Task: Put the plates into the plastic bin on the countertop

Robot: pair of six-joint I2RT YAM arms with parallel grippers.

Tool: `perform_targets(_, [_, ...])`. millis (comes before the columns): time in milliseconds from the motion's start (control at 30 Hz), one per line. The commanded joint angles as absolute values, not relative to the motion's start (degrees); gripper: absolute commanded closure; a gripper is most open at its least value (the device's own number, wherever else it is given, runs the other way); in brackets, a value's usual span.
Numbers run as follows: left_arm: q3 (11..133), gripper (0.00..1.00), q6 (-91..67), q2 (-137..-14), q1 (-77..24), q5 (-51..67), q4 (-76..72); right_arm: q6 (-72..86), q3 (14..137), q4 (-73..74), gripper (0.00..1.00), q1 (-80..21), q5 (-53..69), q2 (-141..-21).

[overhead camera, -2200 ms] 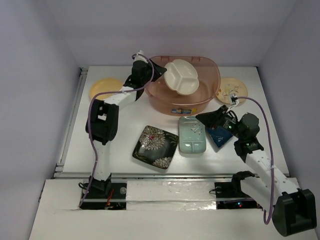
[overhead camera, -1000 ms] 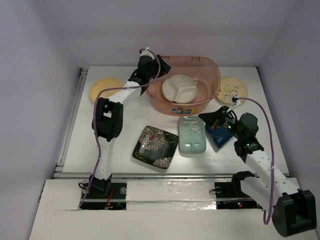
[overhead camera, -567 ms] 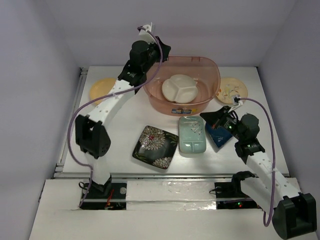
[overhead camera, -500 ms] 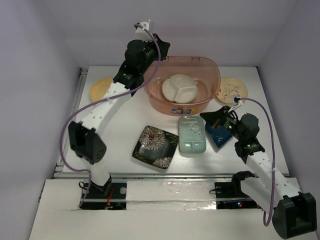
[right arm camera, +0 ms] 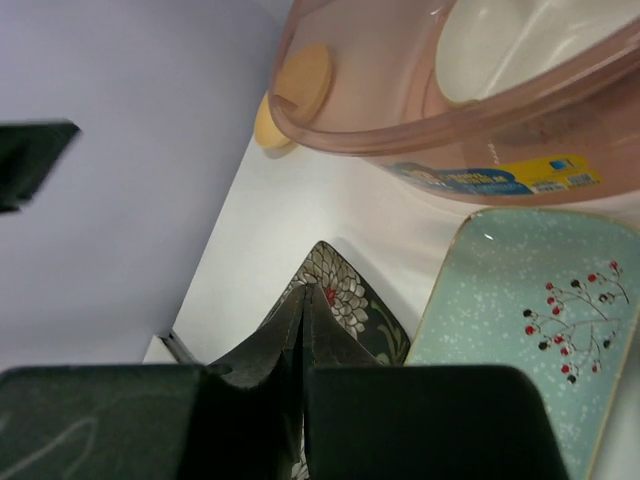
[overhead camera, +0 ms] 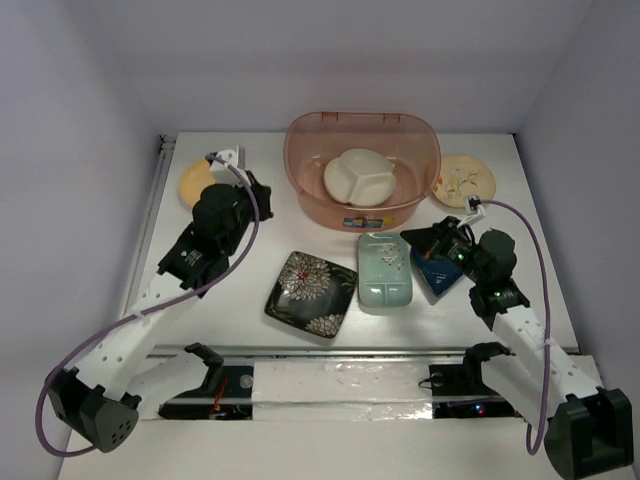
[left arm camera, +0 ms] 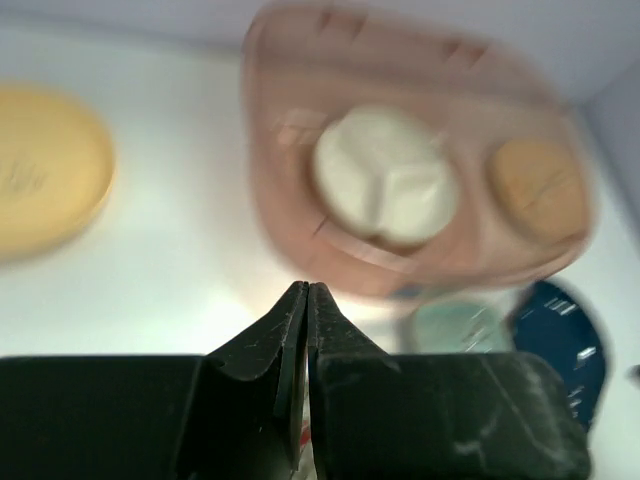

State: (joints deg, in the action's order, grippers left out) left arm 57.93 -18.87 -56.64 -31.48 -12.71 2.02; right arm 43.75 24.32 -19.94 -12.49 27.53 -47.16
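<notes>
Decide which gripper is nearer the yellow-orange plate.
Left. The left gripper hangs close beside the yellow-orange plate; the right gripper is far across the table, by the pale green plate.

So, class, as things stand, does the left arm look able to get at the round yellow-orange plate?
Probably yes. The yellow-orange plate lies on the white countertop close beside the left gripper, with nothing between them. Its fingers are shut, so they would have to open first.
</notes>
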Motion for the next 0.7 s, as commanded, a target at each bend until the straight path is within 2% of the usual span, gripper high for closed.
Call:
perform_targets(0, [54.0, 1.0, -22.0, -54.1, -31.6, -19.8, 12.1, 43.7, 23.5, -16.1, 1.0, -13.1, 22.7, -44.3])
perform_targets(167, [46.0, 1.0, -25.2, -47.2, -31.6, -19.3, 12.8, 47.6, 19.6, -11.3, 0.98, -13.1, 17.6, -45.2])
perform_targets(267, [42.2, 1.0, -25.2, -41.0, -31.6, -15.7, 9.7, 49.8, 16.2, -10.1, 0.81, -13.1, 17.4, -46.8])
perform_targets(300, [41.7, 1.0, -25.0, -38.4, -31.6, -14.4, 8.9, 50.2, 15.5, -9.5, 0.65, -13.1, 17.1, -46.5])
perform_targets(467, [41.3, 0.95, -21.5, -35.8, -31.6, -8.9, 9.2, 51.1, 14.1, 2.9, 0.26, -13.1, 8.5, -38.8])
perform_targets(533, [41.1, 0.92, -20.7, -35.4, -31.6, -8.6, 10.3, 52.4, 14.4, 7.7, 0.24, -13.1, 7.6, -34.8])
perform_targets(667, [40.0, 0.88, -19.6, -33.1, -31.6, -7.3, 9.6, 52.1, 17.5, 16.0, 0.25, -13.1, 4.5, -34.8])
